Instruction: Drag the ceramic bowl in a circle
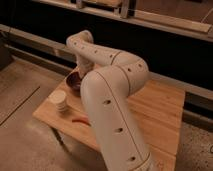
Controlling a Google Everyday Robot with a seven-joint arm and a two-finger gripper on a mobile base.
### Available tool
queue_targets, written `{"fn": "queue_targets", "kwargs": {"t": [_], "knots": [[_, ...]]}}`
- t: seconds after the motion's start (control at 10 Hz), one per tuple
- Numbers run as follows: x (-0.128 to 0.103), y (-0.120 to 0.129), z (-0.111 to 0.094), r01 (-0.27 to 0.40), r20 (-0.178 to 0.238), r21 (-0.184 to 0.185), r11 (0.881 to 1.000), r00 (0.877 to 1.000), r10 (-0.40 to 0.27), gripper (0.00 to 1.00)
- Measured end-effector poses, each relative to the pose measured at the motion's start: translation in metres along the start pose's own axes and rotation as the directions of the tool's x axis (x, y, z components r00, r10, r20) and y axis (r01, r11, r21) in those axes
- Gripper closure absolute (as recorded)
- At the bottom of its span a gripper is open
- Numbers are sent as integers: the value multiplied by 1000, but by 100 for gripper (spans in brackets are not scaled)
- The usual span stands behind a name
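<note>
The ceramic bowl (73,82) is a dark maroon round bowl at the far left of the wooden table (162,112). Its right part is hidden behind my arm. My gripper (83,69) hangs from the white wrist at the bowl's far right rim, above it and not touching it. The big white arm (107,105) fills the middle of the view.
A stack of whitish cups (58,100) stands near the table's left front corner. A thin red-orange object (79,120) lies at the front edge beside the arm. A dark wall and ledge run behind the table, and concrete floor lies to the left.
</note>
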Motion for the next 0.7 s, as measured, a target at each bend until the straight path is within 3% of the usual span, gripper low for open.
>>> {"fn": "queue_targets", "kwargs": {"t": [0.2, 0.3, 0.4, 0.7], "knots": [[0, 5, 10, -35, -61, -49, 998, 998, 32, 35], [-1, 7, 18, -38, -83, -59, 998, 996, 34, 42], [-3, 6, 22, -30, -84, -54, 998, 996, 26, 50], [-14, 5, 24, 40, -38, -44, 998, 998, -42, 80]]}}
